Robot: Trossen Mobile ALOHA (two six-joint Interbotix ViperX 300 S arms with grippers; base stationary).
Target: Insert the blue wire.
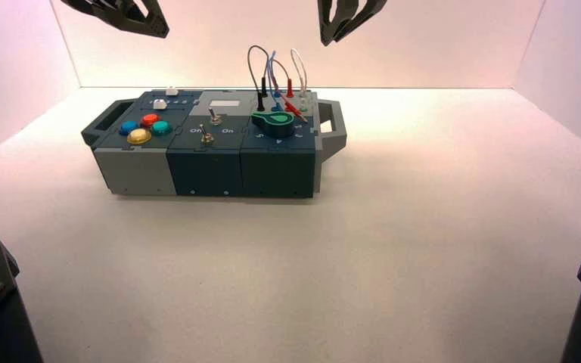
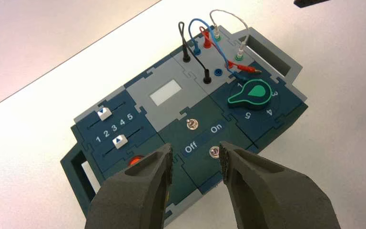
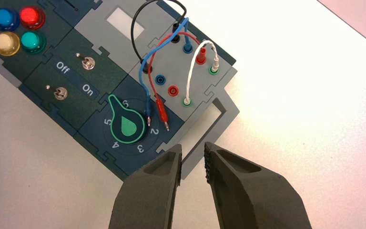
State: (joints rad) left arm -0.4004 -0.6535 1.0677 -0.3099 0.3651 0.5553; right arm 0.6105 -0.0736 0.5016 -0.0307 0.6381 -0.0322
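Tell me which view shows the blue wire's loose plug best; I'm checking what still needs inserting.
The right wrist view: the plug lies beside the green knob, metal tip visible. The left wrist view shows it less distinctly behind the knob; the high view shows it tiny.

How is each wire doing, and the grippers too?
Blue wire: one end plugged in, other loose.
Red wire: one end plugged in, other loose.
Black wire: both ends plugged in.
White wire: both ends plugged in.
Left gripper: open, empty.
Right gripper: open, empty.
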